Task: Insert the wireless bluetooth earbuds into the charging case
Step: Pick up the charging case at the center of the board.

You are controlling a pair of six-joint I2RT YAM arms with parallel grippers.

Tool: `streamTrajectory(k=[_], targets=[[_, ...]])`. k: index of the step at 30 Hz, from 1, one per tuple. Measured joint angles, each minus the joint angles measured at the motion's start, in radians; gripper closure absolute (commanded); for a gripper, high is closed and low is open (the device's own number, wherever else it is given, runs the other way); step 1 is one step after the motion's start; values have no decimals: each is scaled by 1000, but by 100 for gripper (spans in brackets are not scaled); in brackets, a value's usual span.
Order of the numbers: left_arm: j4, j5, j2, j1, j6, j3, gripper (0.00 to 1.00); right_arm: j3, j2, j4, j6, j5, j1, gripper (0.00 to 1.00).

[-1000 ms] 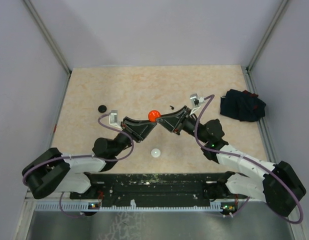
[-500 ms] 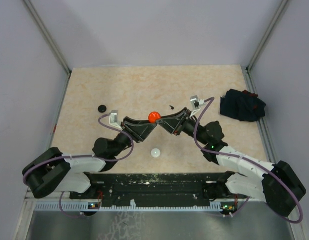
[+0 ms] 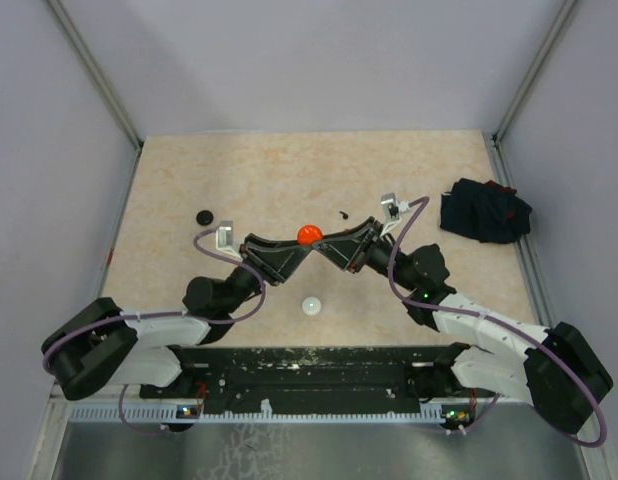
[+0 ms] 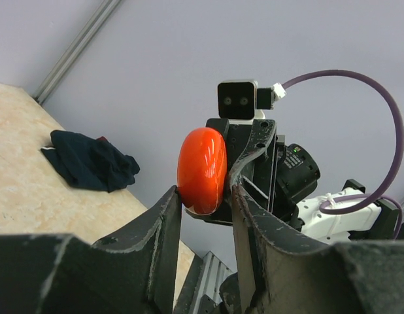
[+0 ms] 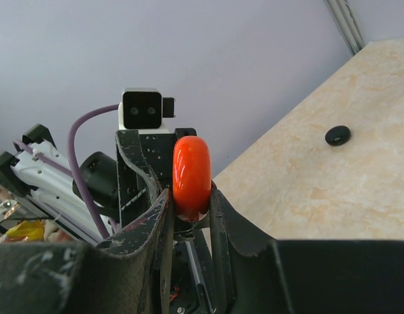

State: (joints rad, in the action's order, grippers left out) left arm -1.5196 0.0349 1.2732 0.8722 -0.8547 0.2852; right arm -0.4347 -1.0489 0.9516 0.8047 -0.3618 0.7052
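The right pincer (image 5: 189,193) clamps a red case (image 5: 191,163), hiding its base.

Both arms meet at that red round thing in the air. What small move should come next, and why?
Probably the left gripper should pinch its side of the red case and ease it open. The right gripper is clamped on the case, the left one's fingers sit either side of it, and it looks closed, so nothing could go in yet.
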Motion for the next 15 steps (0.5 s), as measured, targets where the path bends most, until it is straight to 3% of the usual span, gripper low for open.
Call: streamTrajectory(k=[8, 12, 15], targets=[[0, -9, -12, 0, -6, -3, 61, 4, 1, 6, 0, -5, 4, 100], [0, -8, -11, 0, -13, -3, 71, 4, 1, 7, 0, -6, 5, 100], [-2, -12, -11, -3, -16, -3, 88, 4, 1, 5, -1, -11, 5, 99]])
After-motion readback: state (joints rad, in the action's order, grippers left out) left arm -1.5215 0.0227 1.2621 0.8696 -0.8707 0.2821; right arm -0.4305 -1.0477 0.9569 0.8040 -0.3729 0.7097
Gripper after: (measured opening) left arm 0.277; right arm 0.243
